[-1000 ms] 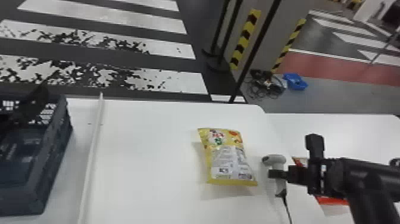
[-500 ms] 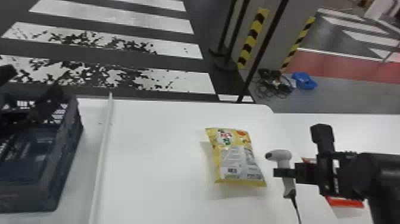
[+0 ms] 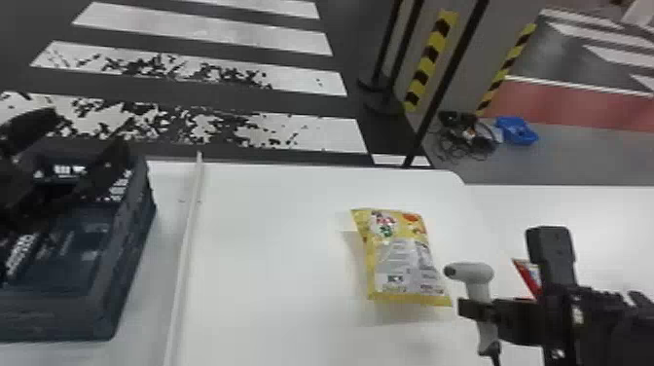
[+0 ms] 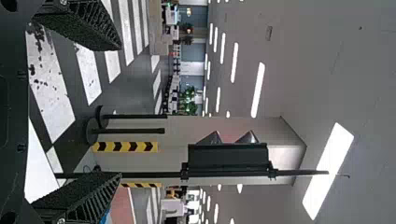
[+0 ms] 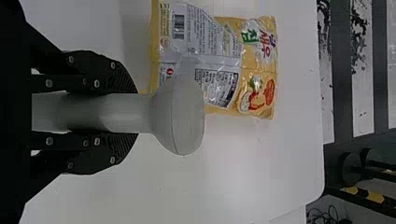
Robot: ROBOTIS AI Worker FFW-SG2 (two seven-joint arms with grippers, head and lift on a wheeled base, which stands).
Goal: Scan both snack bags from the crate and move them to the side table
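Upright in my right gripper (image 3: pixel 479 311) is the white scanner (image 3: pixel 479 275), just right of the yellow snack bag (image 3: pixel 404 258), which lies printed side up on the white table. In the right wrist view, the right gripper (image 5: pixel 128 113) is shut on the handle of the scanner (image 5: pixel 180 116), with the yellow bag (image 5: pixel 219 60) beyond its head. A red snack bag (image 3: pixel 528 275) lies on the side table, partly behind the right arm. My left gripper (image 3: pixel 80 141) is over the dark blue crate (image 3: pixel 131 253); in the left wrist view, the left gripper (image 4: pixel 119 112) has its fingers wide apart, nothing between them.
A raised white strip (image 3: pixel 187 243) runs along the table (image 3: pixel 272 272) between crate and yellow bag. The side table (image 3: pixel 608 219) adjoins at the right. Beyond are a black post (image 3: pixel 445 82), cables and a blue container (image 3: pixel 517 130) on the floor.
The head view has turned slightly left, shifting the crate, bag and tables rightward in it. The left gripper shows more over the crate. The scanner remains in the right gripper and stands more upright.
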